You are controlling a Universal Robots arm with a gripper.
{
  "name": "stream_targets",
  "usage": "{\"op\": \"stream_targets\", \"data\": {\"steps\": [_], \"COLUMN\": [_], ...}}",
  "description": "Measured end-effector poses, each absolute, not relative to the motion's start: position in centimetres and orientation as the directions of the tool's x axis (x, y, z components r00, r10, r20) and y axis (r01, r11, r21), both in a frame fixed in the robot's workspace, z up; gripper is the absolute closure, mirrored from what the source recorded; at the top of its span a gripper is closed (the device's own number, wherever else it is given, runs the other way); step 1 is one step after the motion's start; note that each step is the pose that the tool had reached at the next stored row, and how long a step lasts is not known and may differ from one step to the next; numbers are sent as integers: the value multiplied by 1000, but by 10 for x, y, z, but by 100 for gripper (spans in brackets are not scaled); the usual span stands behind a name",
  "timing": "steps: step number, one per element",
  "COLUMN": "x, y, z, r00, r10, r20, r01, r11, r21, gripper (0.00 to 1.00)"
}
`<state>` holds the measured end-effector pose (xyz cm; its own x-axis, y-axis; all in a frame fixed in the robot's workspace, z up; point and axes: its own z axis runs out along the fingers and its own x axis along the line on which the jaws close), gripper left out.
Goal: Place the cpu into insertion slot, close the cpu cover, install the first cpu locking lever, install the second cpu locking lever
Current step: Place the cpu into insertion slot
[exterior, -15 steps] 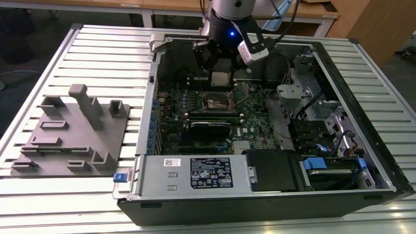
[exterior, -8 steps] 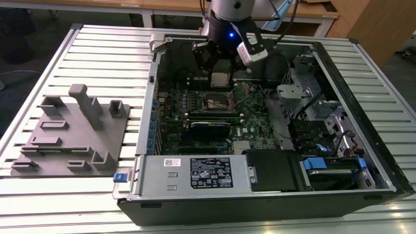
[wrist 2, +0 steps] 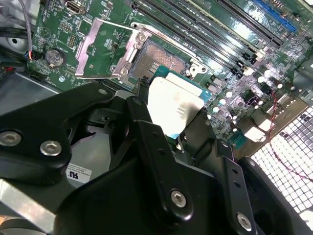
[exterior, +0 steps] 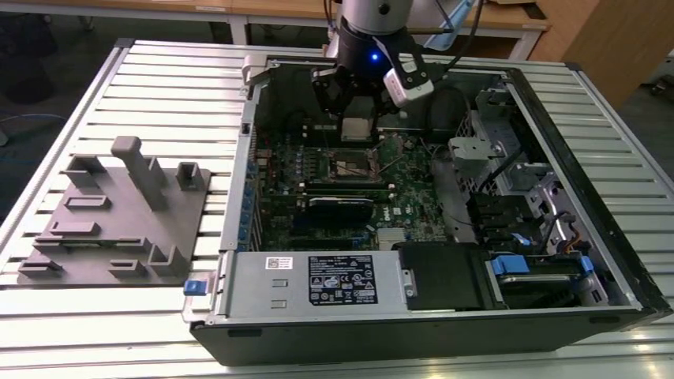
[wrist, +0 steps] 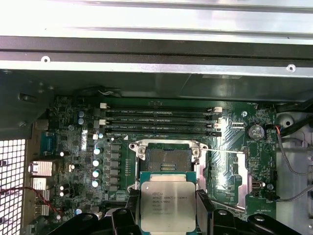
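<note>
While I hang over the open computer case (exterior: 605,170), my gripper (wrist: 167,211) pinches the cpu (wrist: 167,205) by two opposite edges, one black finger (wrist: 128,211) against each side. Metal top faces the first wrist view: pale silver, several lines of dark etched print, too fine for me to copy, with a green border just beyond its edge. Chip is clear of the board, not seated. Insertion slot (wrist: 166,157) lies open and bare just beyond it on the motherboard (wrist: 73,147), dark contact field showing inside a silver frame. In the second wrist view the cpu cover (wrist 2: 128,53) is swung back off the socket, tilted up beside it, green board visible through its square opening. Four long memory slots (wrist: 161,122) run past the socket, white latches at their ends. A coin battery (wrist: 254,131) sits near the swung-back cover. In the exterior view the cpu (exterior: 358,129) hangs under my gripper (exterior: 358,136) toward the far side of the case, above the socket (exterior: 355,166). Near wall of the case carries a grey box (exterior: 263,288) with a black label in white print and a small white sticker beside it; lettering not legible. A grey fixture tray (exterior: 116,213) with upright posts stands on the slatted table (exterior: 158,71), at the exterior view's left, apart from the case.
</note>
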<state>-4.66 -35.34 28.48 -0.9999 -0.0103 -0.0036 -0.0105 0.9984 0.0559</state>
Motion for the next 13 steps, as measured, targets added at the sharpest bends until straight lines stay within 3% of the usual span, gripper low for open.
{"op": "stream_targets", "data": {"steps": [13], "x": [-47], "y": [-353], "z": [284], "r00": [-1000], "r10": [7], "r20": [-4], "r01": [7], "r11": [998], "r21": [56], "gripper": [46]}}
